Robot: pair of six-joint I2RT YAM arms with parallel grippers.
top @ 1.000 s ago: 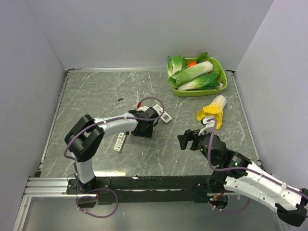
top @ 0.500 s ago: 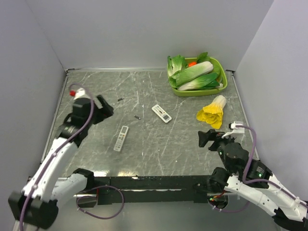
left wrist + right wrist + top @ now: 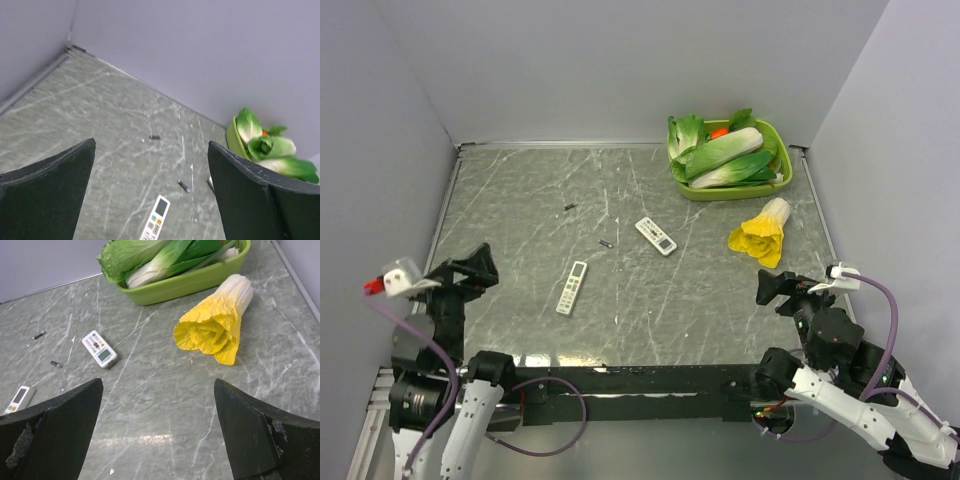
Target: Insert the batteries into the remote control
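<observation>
The remote control (image 3: 572, 287), slim and white with a small screen, lies left of the table's middle; its top end also shows in the left wrist view (image 3: 156, 225). Two batteries, tiny dark cylinders with a pale end, lie apart beyond it: one (image 3: 606, 243) (image 3: 184, 186) nearer, one (image 3: 568, 207) (image 3: 155, 137) farther back. My left gripper (image 3: 470, 272) (image 3: 150, 150) hangs open and empty over the near left corner, well away from the remote control. Above the near right of the table, my right gripper (image 3: 782, 288) (image 3: 158, 385) is open too, holding nothing.
A wider white remote (image 3: 656, 236) (image 3: 100, 349) lies near the centre. A yellow cabbage (image 3: 760, 232) (image 3: 212, 325) rests on the right side. A green tray (image 3: 720, 192) of leafy vegetables stands at the back right. Grey walls close in three sides.
Both arms have drawn back toward the near edge. The left gripper left the table's middle for the near left corner. The right gripper retreated rightward. Both stayed open.
</observation>
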